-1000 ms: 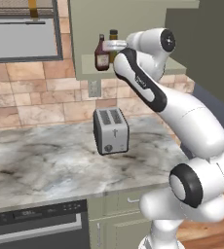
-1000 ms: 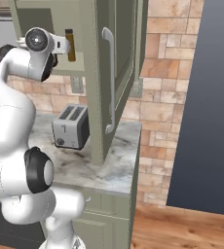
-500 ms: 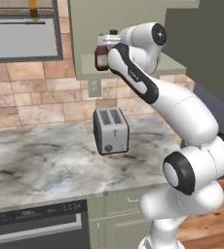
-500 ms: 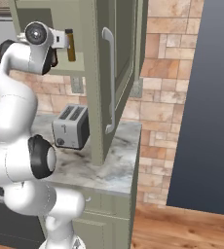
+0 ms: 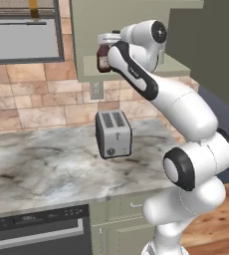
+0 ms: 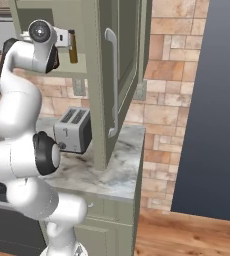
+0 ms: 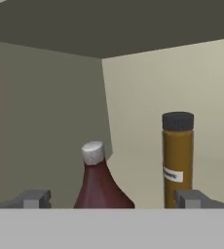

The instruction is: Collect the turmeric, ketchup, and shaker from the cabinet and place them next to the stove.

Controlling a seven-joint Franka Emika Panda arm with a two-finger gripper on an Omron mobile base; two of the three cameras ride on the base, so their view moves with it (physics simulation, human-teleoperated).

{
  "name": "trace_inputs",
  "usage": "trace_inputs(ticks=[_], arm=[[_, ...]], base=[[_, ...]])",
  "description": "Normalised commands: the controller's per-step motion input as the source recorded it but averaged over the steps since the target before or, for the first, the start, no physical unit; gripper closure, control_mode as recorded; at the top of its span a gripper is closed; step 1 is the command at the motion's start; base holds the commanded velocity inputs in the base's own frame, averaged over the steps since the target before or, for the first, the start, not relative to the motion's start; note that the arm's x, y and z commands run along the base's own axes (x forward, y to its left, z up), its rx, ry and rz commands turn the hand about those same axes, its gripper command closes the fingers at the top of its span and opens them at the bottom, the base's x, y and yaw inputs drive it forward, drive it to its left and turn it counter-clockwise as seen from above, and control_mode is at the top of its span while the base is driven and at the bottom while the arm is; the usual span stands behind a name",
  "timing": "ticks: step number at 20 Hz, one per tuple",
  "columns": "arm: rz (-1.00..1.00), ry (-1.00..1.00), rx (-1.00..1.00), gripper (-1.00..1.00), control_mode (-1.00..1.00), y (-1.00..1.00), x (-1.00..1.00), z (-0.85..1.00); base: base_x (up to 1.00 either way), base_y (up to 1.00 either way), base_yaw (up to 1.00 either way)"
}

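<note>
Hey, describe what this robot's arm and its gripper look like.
The arm is glossy white, built of rounded segments with dark bands and round dark caps at the joints. No cables show. The gripper ends in two small, blocky dark grey fingertips.

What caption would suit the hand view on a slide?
Open end effector faces the ketchup bottle and turmeric jar inside the cabinet.

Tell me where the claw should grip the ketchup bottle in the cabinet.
Grip the ketchup bottle across its wide lower body, coming straight in from the cabinet's open front. The neck tapers and would likely slip; the turmeric jar stands apart on one side.
</note>
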Motion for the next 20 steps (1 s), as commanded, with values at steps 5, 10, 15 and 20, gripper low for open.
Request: trace_inputs(ticks=[5, 10, 15, 20], arm=[[0.0, 0.0, -0.02, -1.0, -1.0, 0.04, 0.19, 0.0], [0.0, 0.02, -0.05, -1.0, -1.0, 0.16, 0.19, 0.0], [0.0, 0.03, -0.05, -1.0, -1.0, 0.17, 0.09, -0.02], [0.01, 0.01, 0.0, -1.0, -1.0, 0.01, 0.02, 0.0]], base=[[0.0, 0.0, 0.0], [0.0, 0.0, 0.0], [0.0, 0.0, 0.0], [0.0, 0.0, 0.0]])
